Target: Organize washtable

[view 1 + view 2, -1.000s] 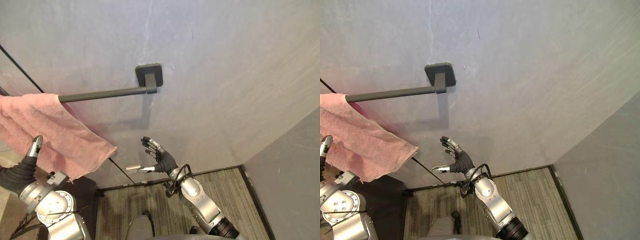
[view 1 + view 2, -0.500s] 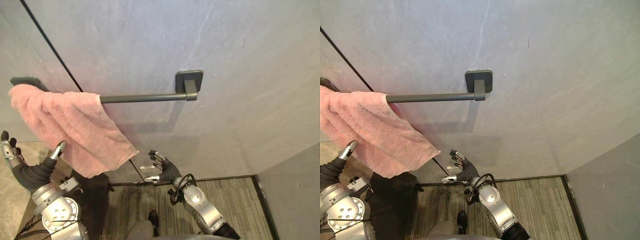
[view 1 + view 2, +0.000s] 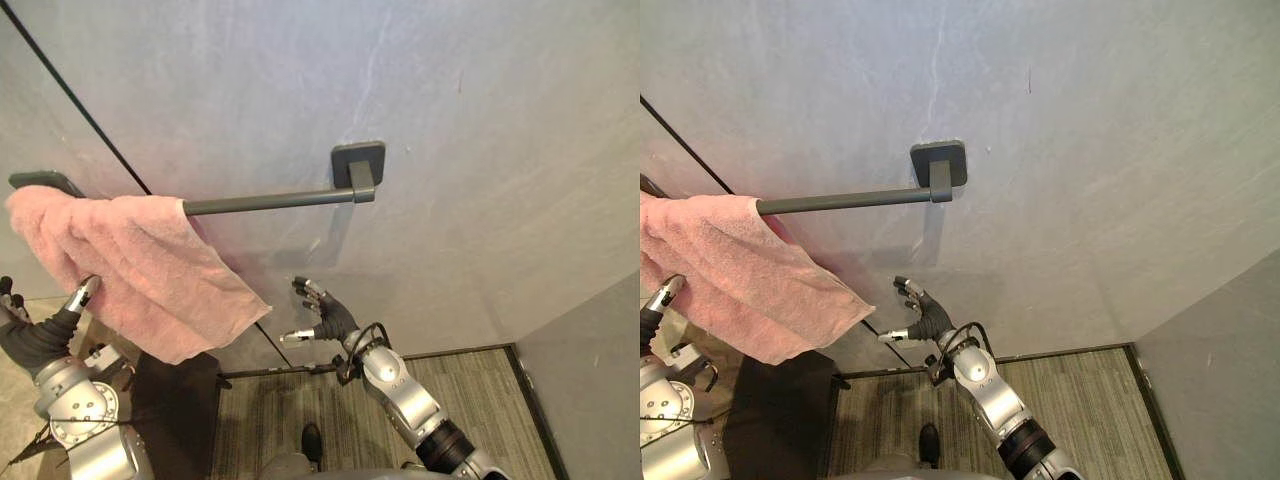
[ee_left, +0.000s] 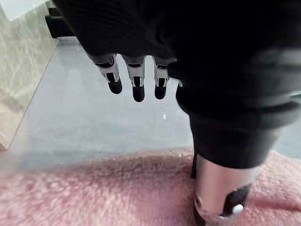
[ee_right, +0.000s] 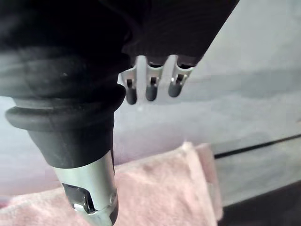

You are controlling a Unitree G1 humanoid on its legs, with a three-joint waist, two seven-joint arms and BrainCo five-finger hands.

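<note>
wall (image 3: 500,120): grey; carries towel bar (image 3: 270,201) | pink towel (image 3: 140,270): draped over the bar's left end to hang, bunched and slanting; likely needs spreading | left hand (image 3: 40,338): just under the towel; fingers straight, holding nothing; thumb by the cloth, contact unclear | right hand (image 3: 335,322): below the bar; fingers spread wide, empty

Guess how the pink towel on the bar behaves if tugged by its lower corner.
Probably floppy: the pink towel sags in folds off the bar. It may slide off, since it only drapes over that smooth rod. The fuzzy pile should grip well.
</note>
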